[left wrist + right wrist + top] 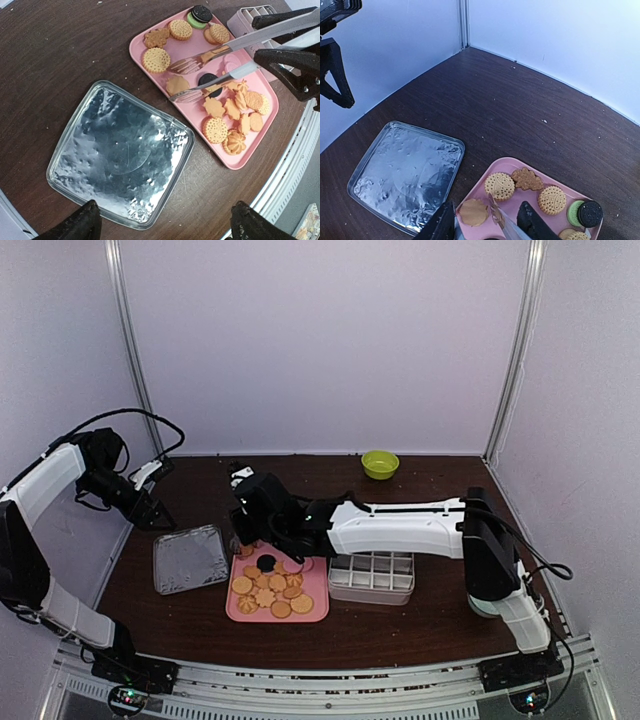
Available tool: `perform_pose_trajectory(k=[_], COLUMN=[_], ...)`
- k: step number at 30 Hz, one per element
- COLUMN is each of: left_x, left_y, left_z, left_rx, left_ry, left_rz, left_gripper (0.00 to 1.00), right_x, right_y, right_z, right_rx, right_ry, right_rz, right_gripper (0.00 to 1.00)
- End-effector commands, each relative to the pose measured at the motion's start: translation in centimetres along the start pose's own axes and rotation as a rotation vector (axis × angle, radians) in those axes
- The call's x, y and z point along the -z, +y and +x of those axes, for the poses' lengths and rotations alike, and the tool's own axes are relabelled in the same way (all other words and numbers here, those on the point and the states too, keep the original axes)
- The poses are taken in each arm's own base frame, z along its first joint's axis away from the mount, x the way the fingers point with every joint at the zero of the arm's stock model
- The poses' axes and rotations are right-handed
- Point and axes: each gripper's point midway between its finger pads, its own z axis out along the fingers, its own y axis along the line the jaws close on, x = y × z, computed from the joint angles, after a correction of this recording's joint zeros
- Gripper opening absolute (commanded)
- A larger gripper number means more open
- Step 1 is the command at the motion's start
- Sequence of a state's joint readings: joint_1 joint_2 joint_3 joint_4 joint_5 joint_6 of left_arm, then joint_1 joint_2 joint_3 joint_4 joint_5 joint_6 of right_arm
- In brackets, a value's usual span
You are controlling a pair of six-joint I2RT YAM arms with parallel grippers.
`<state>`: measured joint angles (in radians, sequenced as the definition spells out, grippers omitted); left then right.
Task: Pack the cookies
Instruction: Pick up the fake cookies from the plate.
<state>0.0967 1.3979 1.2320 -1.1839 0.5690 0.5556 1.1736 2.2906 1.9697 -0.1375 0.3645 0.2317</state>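
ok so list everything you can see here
cookies: many, mostly golden-tan, one black, one green-and-black, on the pink tray
pink tray: one, pink, middle of the table near the arms
foil tray: one, silver, left of the pink tray
divided box: one, whitish, right beside the pink tray
green bowl: one, lime green, far edge by the back wall
metal tongs: one pair, silver, tips over the cookies
table: one, dark brown
left gripper: one, black, open, above the foil tray
right gripper: one, black, holding the metal tongs over the pink tray
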Motion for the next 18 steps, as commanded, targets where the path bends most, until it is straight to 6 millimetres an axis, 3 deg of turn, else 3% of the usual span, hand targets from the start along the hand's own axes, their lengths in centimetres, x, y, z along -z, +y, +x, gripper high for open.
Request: perform_pose_trajectory(k=[1,10,18], left_x=[0.2,0.0,0.1], left_y=[-0.4,-0.5,-0.6], left_z=[0.1,0.0,0.1], left_rx=[-0.007,-0.003,-0.004], left_ry=[-0.011,-0.013,-0.013], left_rz=[0.016,0.030,0.028], left_gripper=[0.92,0.92,0.92], right_x=[-0.2,1.7,3.2], right_y=[-0.5,-1.6,-1.7], right_z=[-0.3,-1.6,-5.1], right_rx=[0.011,0.000,-0.021], right_ry=[-0.005,-0.035,-0.100], right_rz=[0.036,0.051,0.040], right_gripper=[0.42,0.28,0.21])
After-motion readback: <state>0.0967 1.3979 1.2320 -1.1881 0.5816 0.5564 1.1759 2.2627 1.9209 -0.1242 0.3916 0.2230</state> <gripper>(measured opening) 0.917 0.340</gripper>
